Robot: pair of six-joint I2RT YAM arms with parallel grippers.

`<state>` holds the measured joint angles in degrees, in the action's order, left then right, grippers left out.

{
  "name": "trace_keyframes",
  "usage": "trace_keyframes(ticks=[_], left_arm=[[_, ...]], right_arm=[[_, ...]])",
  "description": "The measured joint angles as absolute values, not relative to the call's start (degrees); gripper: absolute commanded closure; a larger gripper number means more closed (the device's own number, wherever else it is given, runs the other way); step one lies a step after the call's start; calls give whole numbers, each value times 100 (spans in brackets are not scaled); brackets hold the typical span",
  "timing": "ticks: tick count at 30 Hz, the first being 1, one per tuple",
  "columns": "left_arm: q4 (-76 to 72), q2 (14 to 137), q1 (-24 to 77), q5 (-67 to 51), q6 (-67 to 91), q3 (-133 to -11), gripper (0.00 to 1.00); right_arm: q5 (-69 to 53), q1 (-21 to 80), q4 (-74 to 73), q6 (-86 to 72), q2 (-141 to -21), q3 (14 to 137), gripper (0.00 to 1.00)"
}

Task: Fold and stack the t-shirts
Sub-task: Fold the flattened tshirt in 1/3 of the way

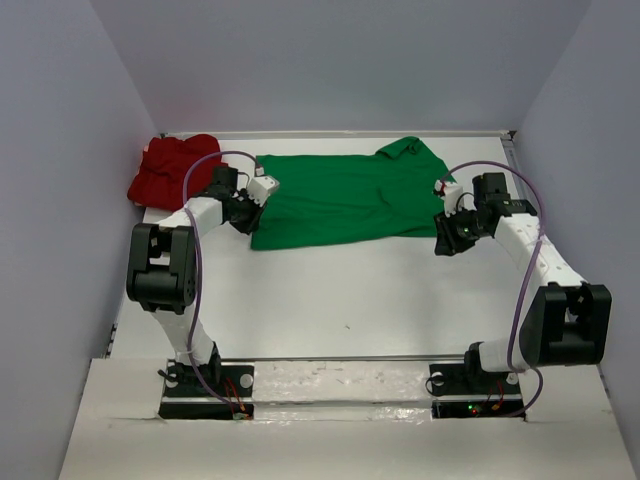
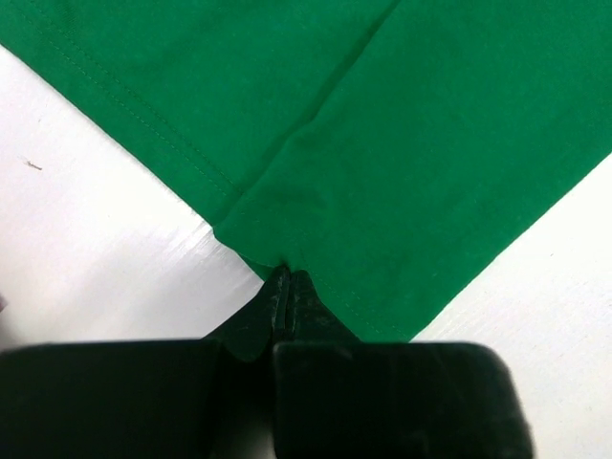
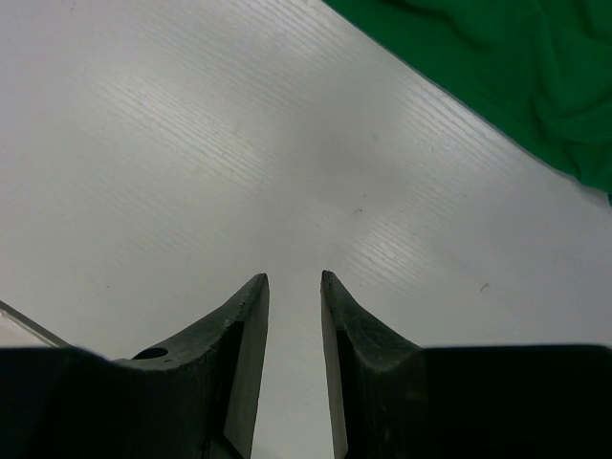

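Viewing the top external camera, I see the green t-shirt [image 1: 345, 200] spread flat across the upper centre of the white surface [image 1: 350, 300], its neck end toward the right of the frame. The red t-shirt [image 1: 172, 170] lies bunched in the upper left corner of the frame, just beside the green one; I cannot tell whether the two touch. The left arm reaches to the left edge of the green cloth. In the left wrist view, the left fingers [image 2: 277, 308] are closed together and pinch a corner of the green t-shirt [image 2: 402, 143] at the lower centre of the frame. The cloth fans out from that point toward the top and right, with a hemmed edge running to the upper left. The right arm sits at the right edge of the green cloth, near the sleeve. In the right wrist view, the right fingers [image 3: 244, 325] stand apart with a narrow gap, nothing between them, above bare surface. Green fabric [image 3: 516, 76] fills only the upper right corner of that frame, well clear of the fingertips.
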<state>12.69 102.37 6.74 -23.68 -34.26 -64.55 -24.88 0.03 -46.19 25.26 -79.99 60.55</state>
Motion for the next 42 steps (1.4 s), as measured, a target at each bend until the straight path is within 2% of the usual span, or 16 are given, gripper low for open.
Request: trace_keyframes(ticks=[5,7,8,24,42], left_arm=[[1343,10235,687,-2379,-3426,-6495,100],[1391,10210,705,-2377,-3428,-6539,100],[1428,10180,716,-2377,-3428,-6576,100],[1577,9843,790,-2373,-3430,-6805,100],[1608,9841,794,-2353,-3446,-6805,100]], right_arm=[[-2486,3,-4626,2528,-8009,6069,67],[-2436,3,-4606,2528,-8044,6071,85],[-2377,3,-4595,2491,-8071,6073,100],[-1004,1,-4062,2222,-10189,7295,100],[-749,1,-3743,2318,-11028,7614,100]])
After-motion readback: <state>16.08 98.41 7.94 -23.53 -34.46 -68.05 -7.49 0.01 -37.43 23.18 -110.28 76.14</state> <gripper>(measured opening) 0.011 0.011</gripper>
